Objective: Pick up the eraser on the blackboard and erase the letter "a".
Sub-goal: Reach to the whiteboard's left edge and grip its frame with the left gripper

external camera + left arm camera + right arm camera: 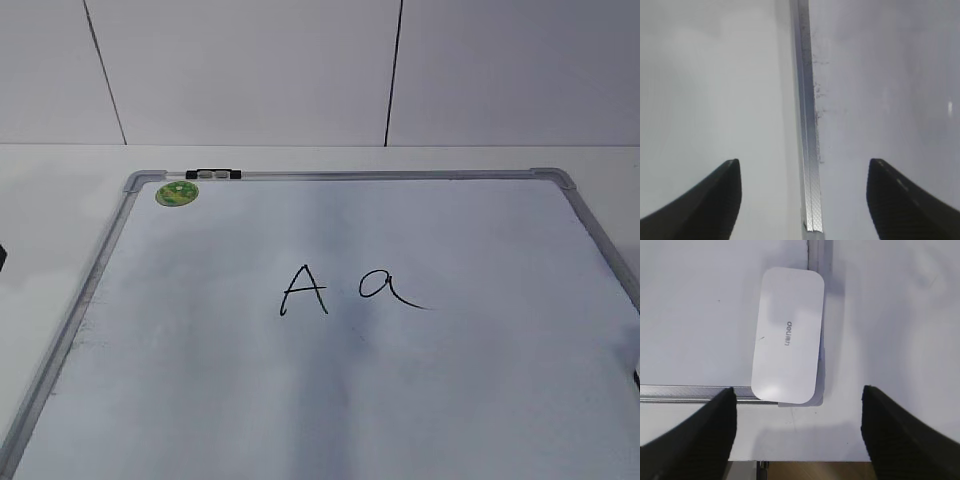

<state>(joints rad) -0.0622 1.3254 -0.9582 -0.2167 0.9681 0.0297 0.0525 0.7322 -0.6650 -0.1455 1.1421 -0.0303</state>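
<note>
The blackboard (450, 400) is a white dry-erase board with a grey frame, lying flat. A capital "A" (304, 290) and the letter "a" (388, 287) are written in black near its middle. The eraser (787, 335), white with faint grey lettering, shows only in the right wrist view. It lies on a corner of the board (700, 315), overlapping the frame (680, 392). My right gripper (797, 390) is open and empty, just short of the eraser's near end. My left gripper (802, 165) is open and empty, straddling the board's frame strip (807, 125). Neither gripper shows clearly in the exterior view.
A round green sticker (176, 193) and a black-and-white clip (213, 175) sit at the board's far left corner. The white table (50, 200) surrounds the board. Its edge (815, 457) with brown floor beyond lies under the right gripper. A white wall stands behind.
</note>
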